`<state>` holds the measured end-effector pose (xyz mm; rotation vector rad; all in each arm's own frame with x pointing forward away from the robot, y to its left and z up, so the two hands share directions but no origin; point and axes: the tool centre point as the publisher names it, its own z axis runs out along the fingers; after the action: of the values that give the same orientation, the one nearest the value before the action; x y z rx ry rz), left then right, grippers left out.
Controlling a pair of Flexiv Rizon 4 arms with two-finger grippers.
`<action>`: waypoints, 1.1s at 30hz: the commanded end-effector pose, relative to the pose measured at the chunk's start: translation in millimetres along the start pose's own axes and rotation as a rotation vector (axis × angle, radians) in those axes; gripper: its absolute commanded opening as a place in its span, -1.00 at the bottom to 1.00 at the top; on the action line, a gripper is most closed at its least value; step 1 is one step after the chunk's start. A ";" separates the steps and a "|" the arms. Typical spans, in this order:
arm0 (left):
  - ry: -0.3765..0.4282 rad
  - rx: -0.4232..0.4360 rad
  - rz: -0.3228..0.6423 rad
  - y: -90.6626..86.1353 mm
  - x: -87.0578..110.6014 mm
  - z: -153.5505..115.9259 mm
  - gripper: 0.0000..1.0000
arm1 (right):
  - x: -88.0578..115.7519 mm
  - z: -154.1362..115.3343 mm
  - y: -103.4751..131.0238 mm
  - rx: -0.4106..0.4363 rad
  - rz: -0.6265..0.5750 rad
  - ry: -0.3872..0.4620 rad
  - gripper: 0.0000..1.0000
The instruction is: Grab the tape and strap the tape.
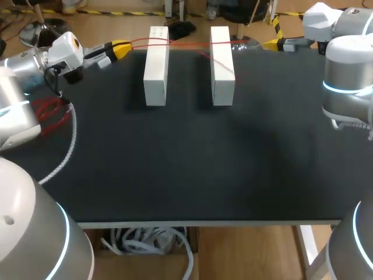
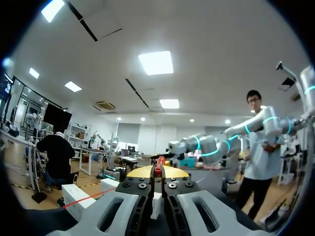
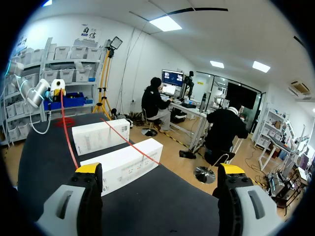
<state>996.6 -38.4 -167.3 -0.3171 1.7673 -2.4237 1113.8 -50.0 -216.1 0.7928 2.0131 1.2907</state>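
Thin red tape (image 1: 186,44) stretches across the tops of two white upright blocks, the left block (image 1: 156,65) and the right block (image 1: 222,64), at the table's far side. My left gripper (image 1: 119,49) sits left of the blocks, shut on the tape's end (image 2: 158,166). My right gripper (image 1: 271,42) is at the far right edge, open and wide (image 3: 160,169). The tape (image 3: 69,140) runs from the distant left gripper (image 3: 58,87) past one right finger (image 3: 88,169); a second strand (image 3: 130,142) crosses both blocks (image 3: 123,164). Nothing lies between the right fingers.
A red coil (image 1: 51,114) lies on the black table (image 1: 192,163) at the left edge beside my left arm, also showing as a red coil (image 3: 65,122) behind the blocks. A white cable (image 1: 67,150) hangs from the left arm over the table.
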 end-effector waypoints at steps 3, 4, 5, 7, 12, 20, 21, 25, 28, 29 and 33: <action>-0.041 0.001 0.005 -3.3 3.6 1.3 -1.00 | 0.0 0.0 0.0 0.000 0.000 0.000 1.00; -0.039 -0.005 0.007 -3.7 3.3 1.5 -1.00 | 0.0 0.0 0.0 0.000 0.000 0.000 1.00; -0.039 -0.006 0.007 -4.1 2.7 1.9 -1.00 | 0.0 0.0 0.0 0.000 0.000 0.000 1.00; -0.029 -0.004 0.004 -5.1 1.2 1.8 -1.00 | 0.0 0.0 0.0 0.000 0.000 0.000 1.00; -0.001 -0.045 0.011 -6.3 -1.8 3.9 -1.00 | 0.0 0.0 0.0 0.000 0.000 0.000 1.00; -0.001 -0.045 0.011 -6.3 -1.8 3.9 -1.00 | 0.0 0.0 0.0 0.000 0.000 0.000 1.00; -0.001 -0.045 0.011 -6.3 -1.8 3.9 -1.00 | 0.0 0.0 0.0 0.000 0.000 0.000 1.00; -0.001 -0.045 0.011 -6.3 -1.8 3.9 -1.00 | 0.0 0.0 0.0 0.000 0.000 0.000 1.00; -0.001 -0.045 0.011 -6.3 -1.8 3.9 -1.00 | 0.0 0.0 0.0 0.000 0.000 0.000 1.00; -0.001 -0.045 0.011 -6.3 -1.8 3.9 -1.00 | 0.0 0.0 0.0 0.000 0.000 0.000 1.00; -0.001 -0.045 0.011 -6.3 -1.8 3.9 -1.00 | 0.0 0.0 0.0 0.000 0.000 0.000 1.00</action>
<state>998.5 -39.4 -159.7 -0.3148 1.8219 -2.3770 1113.8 -50.0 -216.1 0.7927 2.0131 1.2906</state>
